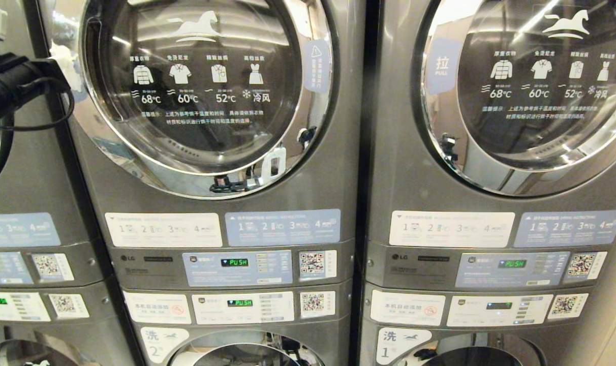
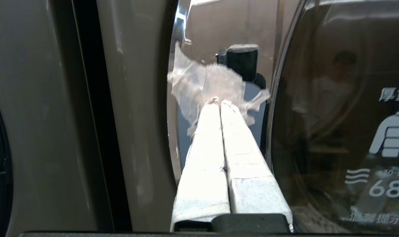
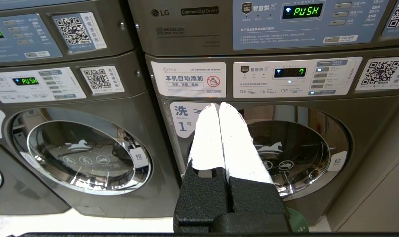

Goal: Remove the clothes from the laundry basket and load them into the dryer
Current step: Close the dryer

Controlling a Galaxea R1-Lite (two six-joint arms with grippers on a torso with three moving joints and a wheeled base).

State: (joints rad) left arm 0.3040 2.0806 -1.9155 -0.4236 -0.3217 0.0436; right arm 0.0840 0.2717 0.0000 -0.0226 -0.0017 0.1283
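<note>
Two grey dryers stand side by side, both doors closed: the left dryer door [image 1: 206, 86] and the right one [image 1: 531, 86]. My left arm [image 1: 18, 84] reaches in at the far left, level with the left dryer door's edge. The left gripper [image 2: 218, 101] is shut with nothing in it, and its tips meet a torn scrap of clear tape [image 2: 193, 85] on the door's chrome rim [image 2: 175, 138]. Lower down, my right gripper [image 3: 216, 104] is shut and empty, pointing at washer number 1 [image 3: 295, 148]. No clothes or laundry basket can be made out.
Control panels [image 1: 237, 267] reading PUSH sit below each dryer, with washers [image 3: 81, 151] underneath. A third stack [image 1: 18, 203] stands to the left. A green rounded edge [image 3: 297, 223] shows low beside my right gripper. A beige wall [image 3: 380, 184] closes off the right.
</note>
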